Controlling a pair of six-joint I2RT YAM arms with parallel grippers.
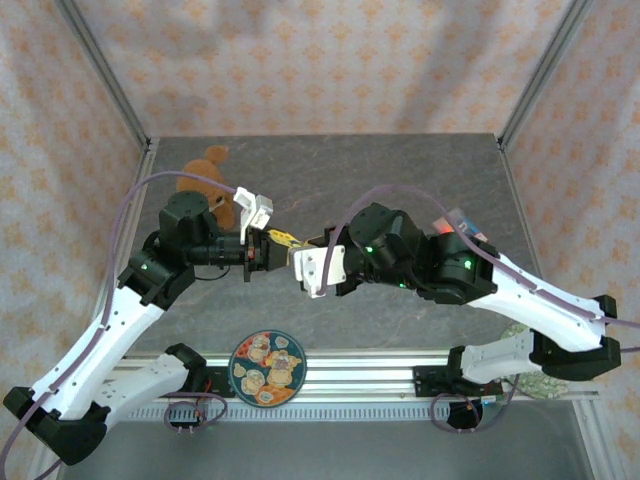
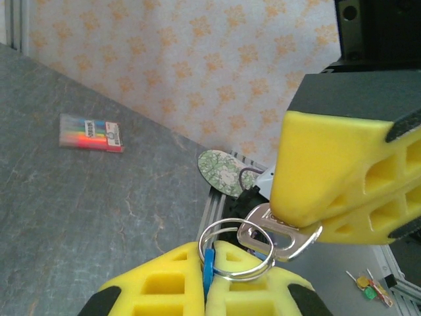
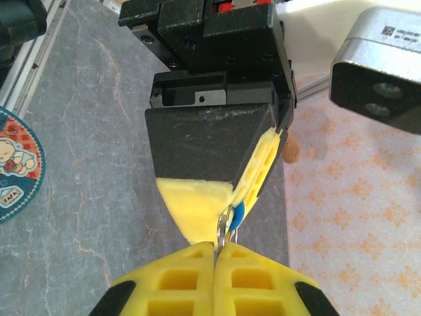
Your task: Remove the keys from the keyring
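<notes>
Tight now: left gripper (image 2: 208, 253) pinches the blue key (still threaded); right gripper (image 2: 299, 224) clamps the keyring's silver clasp (image 2: 276, 236) beside it; other keys already freed.

Keyring (image 2: 227, 222) is up off the table, hanging between my two pincers: a thin silver loop, tilted. Its near edge sits in the nip of my left gripper (image 2: 209, 250), with a blue key (image 2: 208, 266) pinched in beside it. The clasp (image 2: 279, 236), pale silver with a flat slotted head, is hooked on the ring and clamped in my right gripper (image 2: 306, 227).
</notes>
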